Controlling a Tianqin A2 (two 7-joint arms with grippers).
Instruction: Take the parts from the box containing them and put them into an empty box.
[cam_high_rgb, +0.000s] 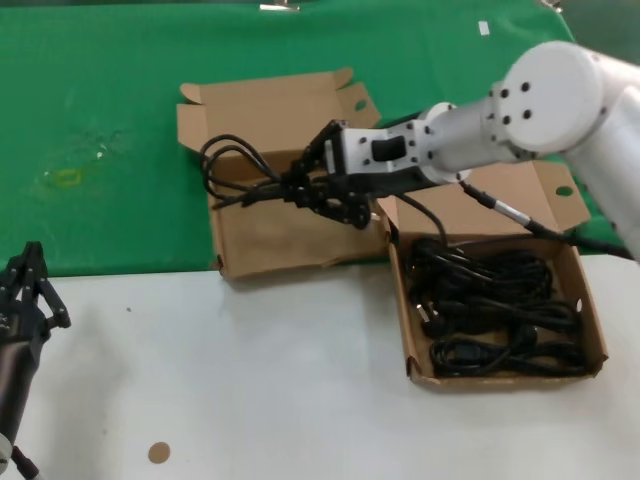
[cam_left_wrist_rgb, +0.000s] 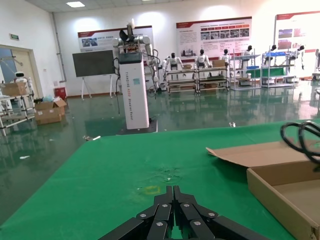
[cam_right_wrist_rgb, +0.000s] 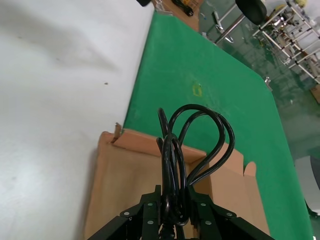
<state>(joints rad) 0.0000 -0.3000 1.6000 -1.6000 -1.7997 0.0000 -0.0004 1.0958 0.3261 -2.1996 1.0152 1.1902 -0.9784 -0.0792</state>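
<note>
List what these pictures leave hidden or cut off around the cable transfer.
- Head view: the right gripper and its arm cover part of the empty box floor.
- Head view: in the box containing them, the cable pile overlaps itself, so the count cannot be told.
- Right wrist view: the bottom edge cuts off the held cable bundle.
- Left wrist view: the right edge cuts off the empty box; the left gripper is parked far from it.

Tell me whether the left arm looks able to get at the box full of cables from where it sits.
Probably not easily: the left gripper is parked at the near left, the full box lies far right, and the right gripper with its cable bundle is between.
</note>
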